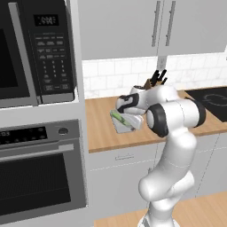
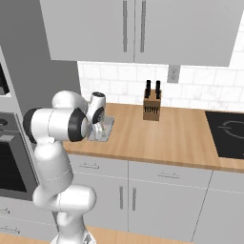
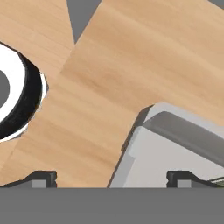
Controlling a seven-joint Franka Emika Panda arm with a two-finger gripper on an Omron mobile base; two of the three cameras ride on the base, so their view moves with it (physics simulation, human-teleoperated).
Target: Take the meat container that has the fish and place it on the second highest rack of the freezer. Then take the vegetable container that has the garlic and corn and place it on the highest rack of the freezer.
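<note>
The vegetable container (image 1: 120, 125) (image 2: 105, 127), a shallow light-grey tray, sits on the wooden counter (image 1: 101, 133) close to its left end. The green corn (image 1: 117, 117) lies in it; the arm hides the garlic. My hand hovers just above the tray. In the hand view my gripper (image 3: 111, 178) is open: the left fingertip (image 3: 41, 178) is over bare wood and the right one over the tray's corner (image 3: 175, 151). Nothing is between the fingers. The meat container, the fish and the freezer are out of view.
A knife block (image 1: 155, 80) (image 2: 152, 106) stands at the back of the counter by the tiled wall. A black cooktop (image 1: 212, 101) (image 2: 231, 133) lies to the right. A wall oven (image 1: 40, 173) and microwave (image 1: 37, 48) fill the left; upper cabinets (image 2: 133, 28) hang overhead.
</note>
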